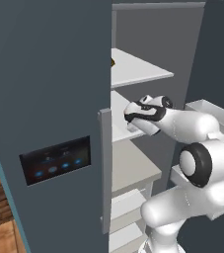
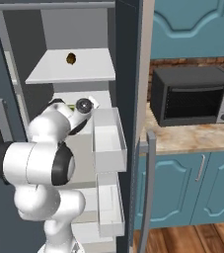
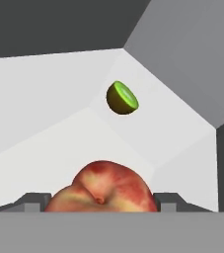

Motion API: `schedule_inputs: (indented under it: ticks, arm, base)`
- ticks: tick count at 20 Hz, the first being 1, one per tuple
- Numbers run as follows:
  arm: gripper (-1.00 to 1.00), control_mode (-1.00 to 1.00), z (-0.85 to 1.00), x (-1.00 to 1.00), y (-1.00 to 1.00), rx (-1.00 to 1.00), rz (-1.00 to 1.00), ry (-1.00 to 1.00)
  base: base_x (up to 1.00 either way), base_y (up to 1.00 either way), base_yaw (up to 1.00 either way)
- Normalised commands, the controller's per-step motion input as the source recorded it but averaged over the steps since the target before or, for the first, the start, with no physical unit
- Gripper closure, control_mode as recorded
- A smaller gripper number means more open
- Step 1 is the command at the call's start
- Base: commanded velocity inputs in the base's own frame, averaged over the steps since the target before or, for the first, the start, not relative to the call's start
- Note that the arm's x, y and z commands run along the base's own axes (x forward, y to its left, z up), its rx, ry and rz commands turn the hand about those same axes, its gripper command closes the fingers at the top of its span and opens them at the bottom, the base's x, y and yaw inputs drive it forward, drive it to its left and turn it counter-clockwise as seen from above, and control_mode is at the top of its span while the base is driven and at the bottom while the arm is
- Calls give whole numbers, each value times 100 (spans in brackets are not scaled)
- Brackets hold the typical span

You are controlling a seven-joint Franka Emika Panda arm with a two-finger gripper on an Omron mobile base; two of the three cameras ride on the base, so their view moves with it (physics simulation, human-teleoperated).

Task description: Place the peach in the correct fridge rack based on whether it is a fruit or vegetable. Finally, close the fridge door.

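Observation:
The peach [image 3: 101,190], red and yellow, sits between the two dark fingertips [image 3: 33,200] of my gripper [image 3: 102,203], which is shut on it. The arm reaches into the open fridge, and my gripper [image 1: 130,119] hangs just over the fridge rack [image 1: 117,108], the second white shelf from the top. That fridge rack [image 3: 44,148] stretches ahead of the peach toward the back wall. The fridge door [image 2: 129,74] stands open to the right of the arm, with its pale bins [image 2: 108,141] and long handle [image 2: 150,188].
A cut dark-green round fruit [image 3: 122,98] lies farther back on the same shelf. A brownish item [image 2: 71,59] rests on the top shelf. The other door with the blue-lit panel [image 1: 54,160] is shut on the left. A toaster oven [image 2: 192,96] stands on the counter at the right.

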Motion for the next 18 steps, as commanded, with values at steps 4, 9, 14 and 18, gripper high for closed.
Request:
schedule_inputs:
  ticks: [4, 9, 14, 18]
  arm:
    - [100, -100, -35, 57, 11, -4, 0, 0]
    - [-100, -100, -32, 57, 15, -5, 0, 0]
    - [-100, -100, -9, 49, 2, -1, 0, -2]
    - [-100, -100, 0, 23, 0, 0, 0, -11]
  base:
    - [0, 0, 0]
    - [0, 0, 0]
    - [0, 0, 0]
    - [0, 0, 0]
